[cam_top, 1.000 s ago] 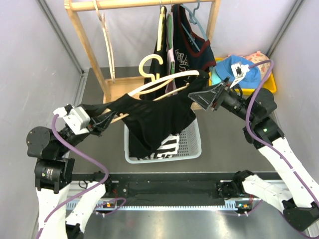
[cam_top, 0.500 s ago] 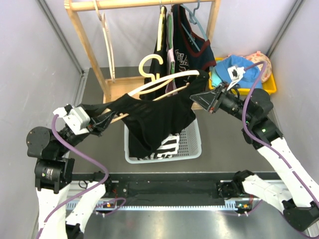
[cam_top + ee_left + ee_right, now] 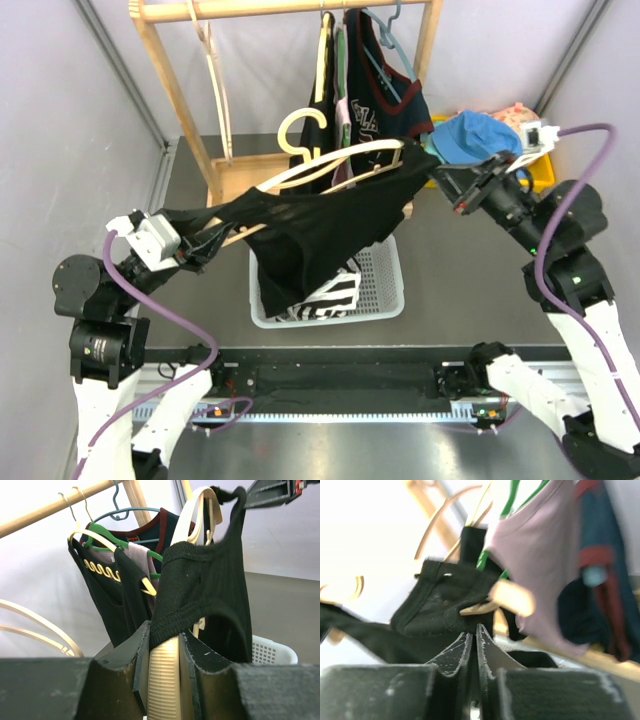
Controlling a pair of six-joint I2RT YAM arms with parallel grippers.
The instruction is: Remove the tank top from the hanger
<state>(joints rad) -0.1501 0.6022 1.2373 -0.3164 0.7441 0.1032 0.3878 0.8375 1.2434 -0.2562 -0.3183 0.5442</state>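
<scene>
right gripper (image 3: pixel 441 173) moved right vs 1 s ago, clamped on tank top (image 3: pixel 320 225) strap | tank top stretched wider along hanger (image 3: pixel 340 157), held above basket (image 3: pixel 385 292) | left gripper (image 3: pixel 205 245) unmoved, clamped on hanger end

The dark bench (image 3: pixel 455 285) carries a white laundry basket (image 3: pixel 386 288) at centre, a wooden clothes rack (image 3: pixel 176 100) behind it, and a yellow bin (image 3: pixel 541 172) far right.
</scene>
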